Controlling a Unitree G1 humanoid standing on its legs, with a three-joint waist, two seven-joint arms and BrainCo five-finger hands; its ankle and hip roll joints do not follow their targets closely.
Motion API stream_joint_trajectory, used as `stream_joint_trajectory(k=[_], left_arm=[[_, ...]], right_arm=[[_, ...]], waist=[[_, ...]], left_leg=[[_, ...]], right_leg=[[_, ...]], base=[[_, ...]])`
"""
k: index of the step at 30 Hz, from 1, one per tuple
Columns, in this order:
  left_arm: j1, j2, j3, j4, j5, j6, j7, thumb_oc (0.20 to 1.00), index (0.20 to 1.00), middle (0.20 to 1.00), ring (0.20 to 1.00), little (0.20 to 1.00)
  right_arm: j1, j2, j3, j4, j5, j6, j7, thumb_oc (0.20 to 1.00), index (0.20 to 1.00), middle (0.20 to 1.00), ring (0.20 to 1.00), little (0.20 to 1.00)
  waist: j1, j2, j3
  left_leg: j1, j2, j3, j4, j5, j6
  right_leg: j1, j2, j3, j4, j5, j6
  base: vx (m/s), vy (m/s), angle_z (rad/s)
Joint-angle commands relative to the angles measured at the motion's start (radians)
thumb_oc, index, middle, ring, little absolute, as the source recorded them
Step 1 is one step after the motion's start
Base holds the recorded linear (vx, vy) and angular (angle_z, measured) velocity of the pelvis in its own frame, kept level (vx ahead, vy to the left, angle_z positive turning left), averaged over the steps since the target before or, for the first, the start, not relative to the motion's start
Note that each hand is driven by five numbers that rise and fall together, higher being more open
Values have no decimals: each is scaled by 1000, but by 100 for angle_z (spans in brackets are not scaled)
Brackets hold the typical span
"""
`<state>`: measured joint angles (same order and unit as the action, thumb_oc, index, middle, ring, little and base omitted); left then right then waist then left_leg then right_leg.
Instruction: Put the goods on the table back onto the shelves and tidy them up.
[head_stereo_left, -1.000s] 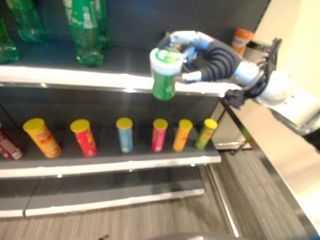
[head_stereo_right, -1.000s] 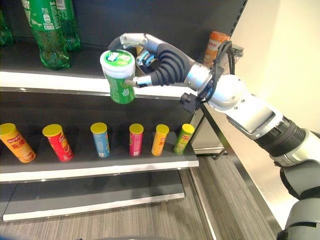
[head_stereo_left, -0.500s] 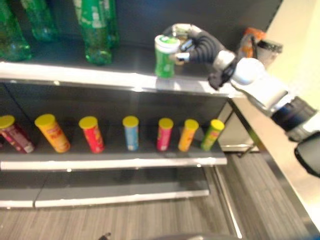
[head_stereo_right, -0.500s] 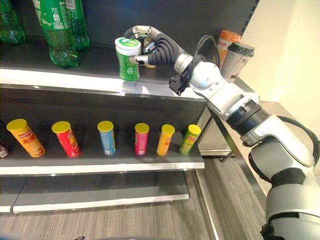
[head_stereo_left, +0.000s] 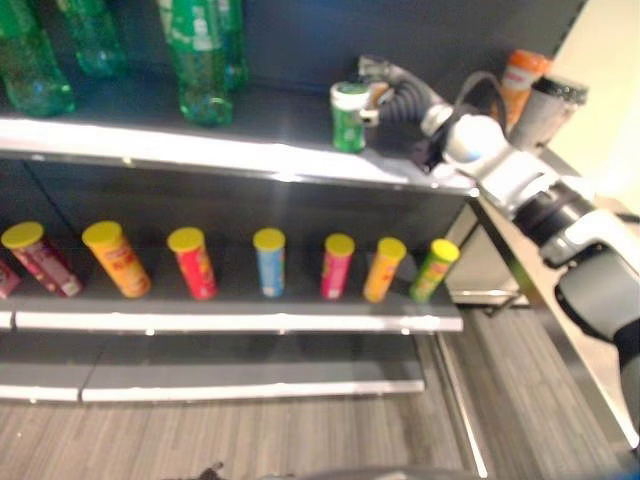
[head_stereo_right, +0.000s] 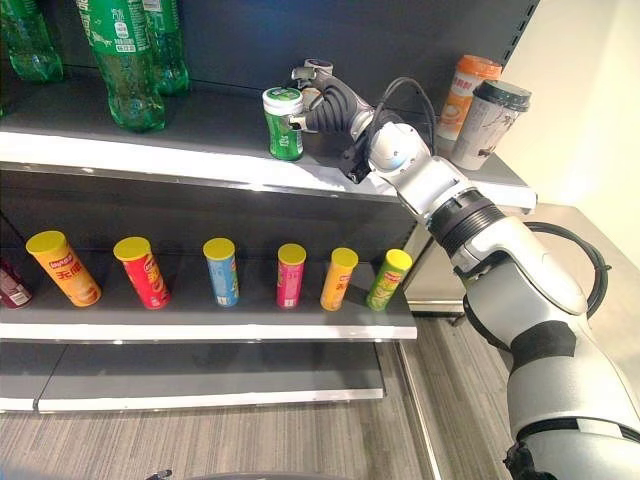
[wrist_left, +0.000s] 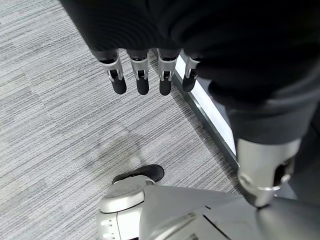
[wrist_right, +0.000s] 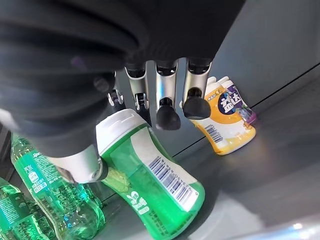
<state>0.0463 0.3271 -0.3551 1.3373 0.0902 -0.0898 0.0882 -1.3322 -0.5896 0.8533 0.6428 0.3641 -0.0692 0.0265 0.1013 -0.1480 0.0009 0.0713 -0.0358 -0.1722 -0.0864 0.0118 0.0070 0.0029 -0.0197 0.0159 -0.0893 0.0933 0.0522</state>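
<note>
Green canister (head_stereo_right: 284, 123) upright on the top shelf (head_stereo_right: 190, 165), right hand (head_stereo_right: 325, 100) grasping it
Right hand's thumb (wrist_right: 80, 165) and fingers (wrist_right: 167, 107) curl round the canister near its white lid, its base on the dark shelf surface; an orange-and-white bottle (wrist_right: 225, 120) stands just behind it by the back wall, green soda bottles (head_stereo_right: 125, 60) stand further along to the robot's left, and two cups (head_stereo_right: 485, 110) stand at the shelf's right end. Lower shelf (head_stereo_right: 210, 325) carries a row of yellow-lidded tubes (head_stereo_right: 290, 275), spaced apart, standing upright. Left hand (wrist_left: 145, 75) hangs over the grey floor (wrist_left: 55, 125), fingers straight and released, holding nothing
</note>
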Motion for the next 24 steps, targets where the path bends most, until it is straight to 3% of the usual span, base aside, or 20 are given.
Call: stream_joint_trajectory(k=[1,24], left_arm=[[-58,-20,-36,55,-7,-25,-1,1000,1000,1000,1000,1000],[-45,-25,-30,52,-16,-32,-8,1000,1000,1000,1000,1000]], right_arm=[[-189,4,-17,113,-24,-14,-39,200,200,200,200,200],[-137,-68,-26,162,-45,-4,-18,200,200,200,200,200]], waist=[[17,-46,5],[1,-37,12]], left_leg=[[-14,39,-21,-1,-71,-28],[-6,42,-14,-1,-77,-29]], right_leg=[[70,-42,29,2,-65,36],[74,-44,33,2,-68,37]], base=[[0,0,0],[0,0,0]])
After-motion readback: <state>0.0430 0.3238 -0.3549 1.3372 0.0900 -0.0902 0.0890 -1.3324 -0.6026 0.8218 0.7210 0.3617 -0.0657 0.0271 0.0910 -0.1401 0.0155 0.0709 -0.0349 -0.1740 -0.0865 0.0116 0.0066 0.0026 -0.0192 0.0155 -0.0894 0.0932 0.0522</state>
